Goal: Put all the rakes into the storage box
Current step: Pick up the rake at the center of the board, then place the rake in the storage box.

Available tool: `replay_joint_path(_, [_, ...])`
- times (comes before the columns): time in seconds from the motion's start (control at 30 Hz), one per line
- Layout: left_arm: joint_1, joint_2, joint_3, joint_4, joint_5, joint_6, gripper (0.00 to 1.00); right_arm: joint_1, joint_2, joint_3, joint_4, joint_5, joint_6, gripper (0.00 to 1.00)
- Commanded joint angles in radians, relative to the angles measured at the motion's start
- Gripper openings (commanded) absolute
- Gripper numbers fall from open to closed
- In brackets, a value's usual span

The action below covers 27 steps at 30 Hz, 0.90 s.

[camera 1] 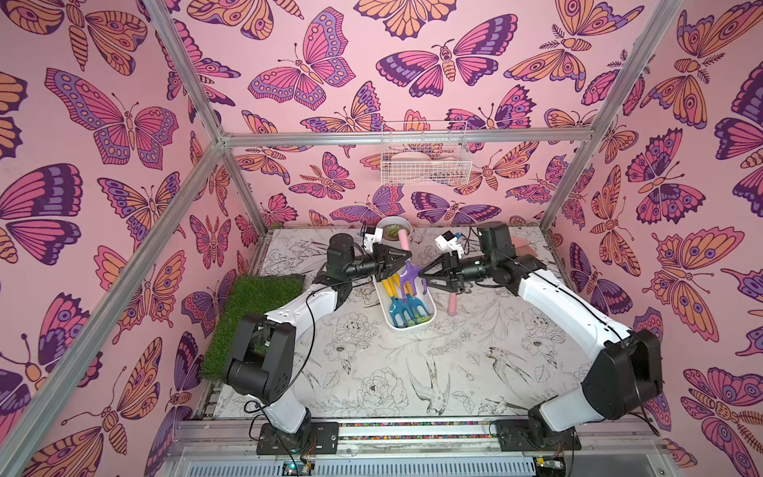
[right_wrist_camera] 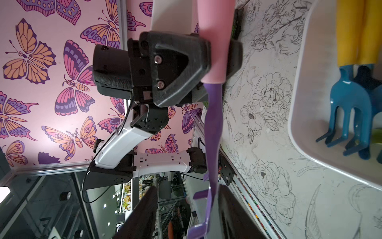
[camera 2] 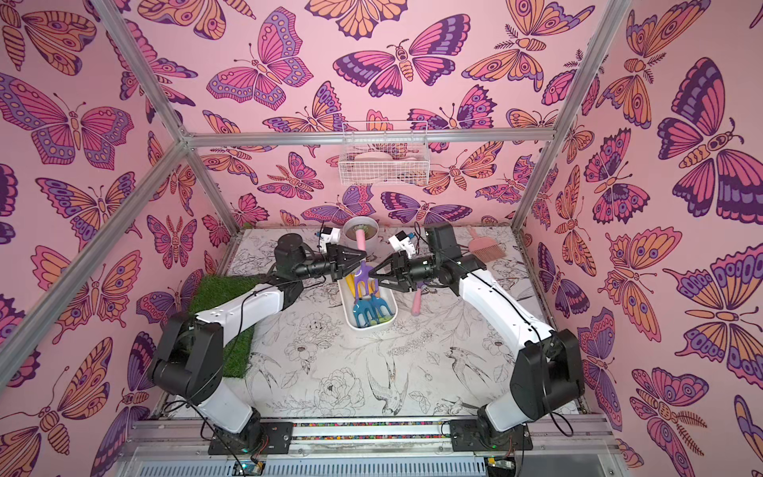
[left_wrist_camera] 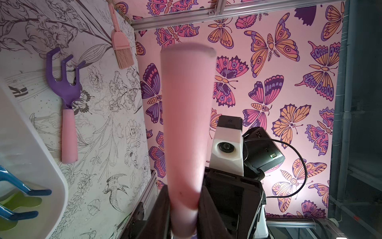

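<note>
My left gripper point(camera 1: 408, 261) is clamped on the pink handle of the rake point(camera 1: 406, 276). It holds the rake off the counter point(camera 1: 371, 371), purple head down over the far end of the storage box point(camera 1: 426, 294). My right gripper point(camera 1: 421, 272) has its jaws parted round the tines, with a gap showing on one side in its wrist view. Blue rakes point(camera 1: 406, 307) with yellow handles lie in the box, and a second purple rake point(left_wrist_camera: 67, 106) lies on the counter just beside it
</note>
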Motion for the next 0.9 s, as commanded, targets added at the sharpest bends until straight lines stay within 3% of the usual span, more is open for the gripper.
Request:
replay_joint_path(0.0, [-0.006, -0.008, 0.000, -0.021, -0.009, 0.057, 0.00, -0.024, -0.029, 0.016, -0.052, 0.050, -0.048, 0.58])
replay_joint_path(0.27, [-0.008, -0.030, 0.018, -0.197, -0.044, 0.173, 0.00, -0.064, -0.044, 0.067, -0.166, 0.107, -0.123, 0.77])
replay_joint_path(0.43, [-0.008, -0.039, 0.033, -0.326, -0.082, 0.255, 0.00, -0.101, -0.050, 0.097, -0.272, 0.182, -0.185, 0.76])
replay_joint_path(0.7, [-0.012, -0.029, 0.048, -0.518, -0.199, 0.343, 0.00, -0.110, -0.038, 0.209, -0.634, 0.615, -0.428, 0.75])
replay_joint_path(0.87, [-0.030, 0.005, 0.088, -0.628, -0.276, 0.387, 0.00, -0.110, -0.068, 0.181, -0.658, 0.694, -0.461, 0.75])
